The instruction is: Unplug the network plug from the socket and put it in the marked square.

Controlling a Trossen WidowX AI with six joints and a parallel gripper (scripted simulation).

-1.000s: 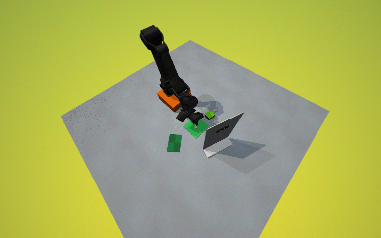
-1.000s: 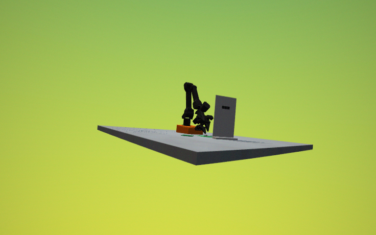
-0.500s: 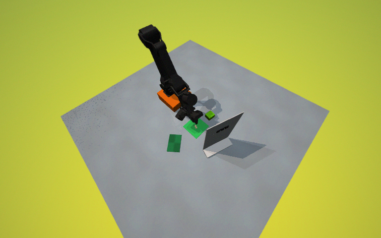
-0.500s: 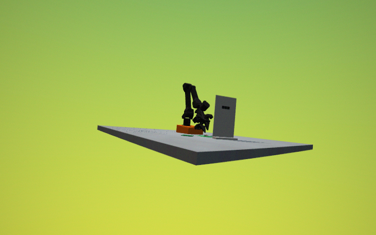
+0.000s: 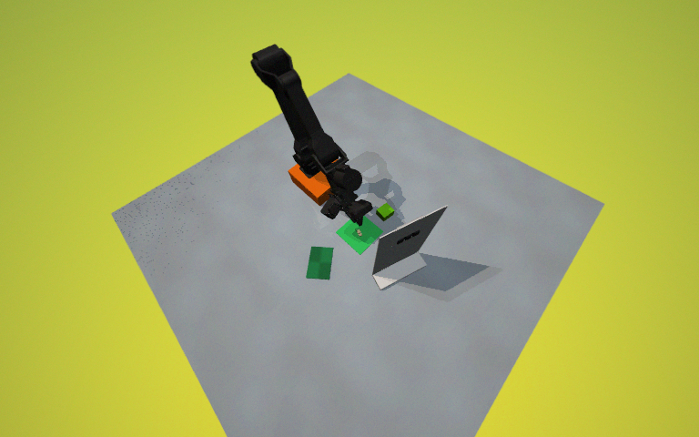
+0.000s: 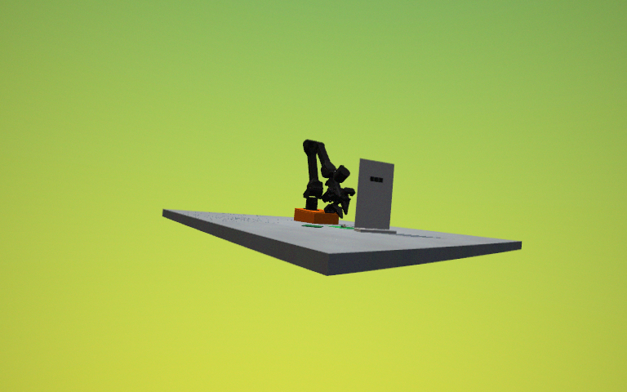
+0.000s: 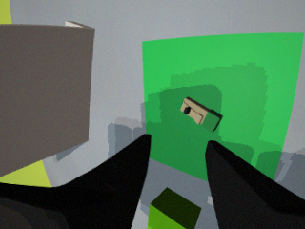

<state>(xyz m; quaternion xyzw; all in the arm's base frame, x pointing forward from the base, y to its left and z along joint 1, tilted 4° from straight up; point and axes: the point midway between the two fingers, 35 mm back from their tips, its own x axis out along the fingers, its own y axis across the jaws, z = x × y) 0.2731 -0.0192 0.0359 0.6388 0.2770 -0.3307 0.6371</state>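
The small tan and dark network plug [image 5: 359, 232] [image 7: 201, 114] lies loose on the table inside the bright green marked square [image 5: 362, 246] [image 7: 274, 71]. My gripper [image 5: 358, 218] [image 6: 342, 211] [image 7: 178, 144] hangs a little above the square. Its fingers are apart with nothing between them, and the plug shows beyond the fingertips, clear of both. The upright grey panel [image 5: 399, 253] [image 6: 373, 203] [image 7: 38, 90] stands just beside the square. Its dark sockets [image 5: 407, 237] [image 6: 376, 179] look empty.
A small green cube [image 5: 385, 211] [image 7: 173, 217] sits on the table just behind the square, under my fingers in the wrist view. A dark green flat rectangle [image 5: 319, 262] [image 6: 312, 225] lies to the left. The arm's orange base [image 5: 308, 183] [image 6: 315, 215] is behind.
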